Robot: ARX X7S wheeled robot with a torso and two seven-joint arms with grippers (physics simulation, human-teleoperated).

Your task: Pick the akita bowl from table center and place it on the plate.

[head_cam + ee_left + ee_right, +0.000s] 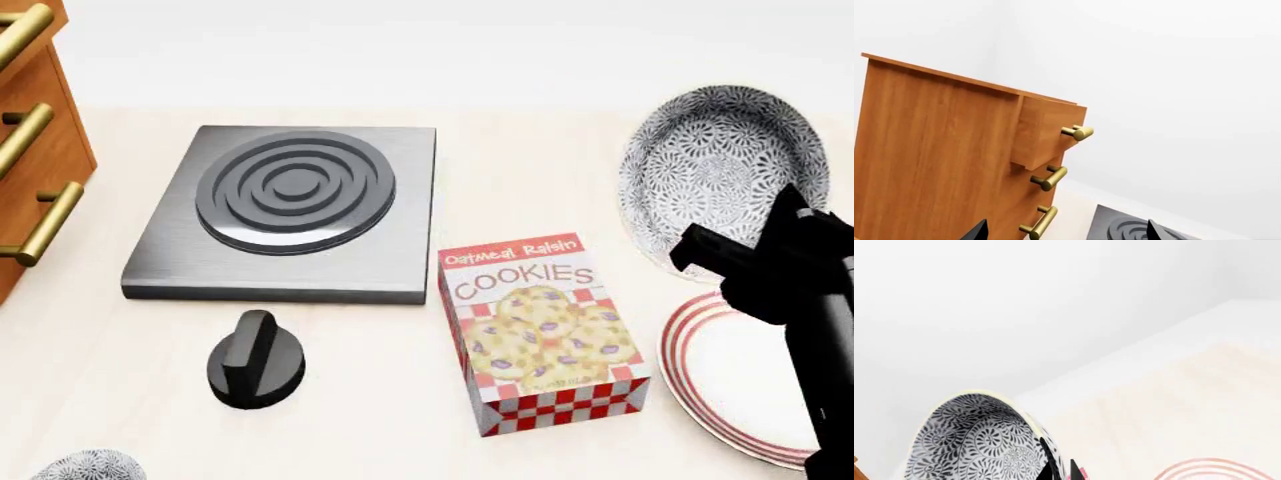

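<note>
The akita bowl (721, 165) hangs tilted at the right of the head view, its grey-and-white floral pattern showing, just beyond the plate (721, 385). My right gripper (707, 250) is shut on the bowl's rim. The right wrist view shows the bowl (977, 445) close up, its wall pinched by the right gripper (1062, 471). A red-ringed edge of the plate (1207, 467) shows beside it. My left gripper (1066, 232) stands open with nothing between its fingertips; it faces a wooden cabinet (941, 160) and does not show in the head view.
A grey burner plate (287, 205) lies at the table's middle left, with a black knob (256, 360) in front. A cookie box (541, 330) stands left of the plate. Wooden drawers (34, 150) with brass handles rise at far left. A second patterned bowl (87, 468) peeks at the bottom left.
</note>
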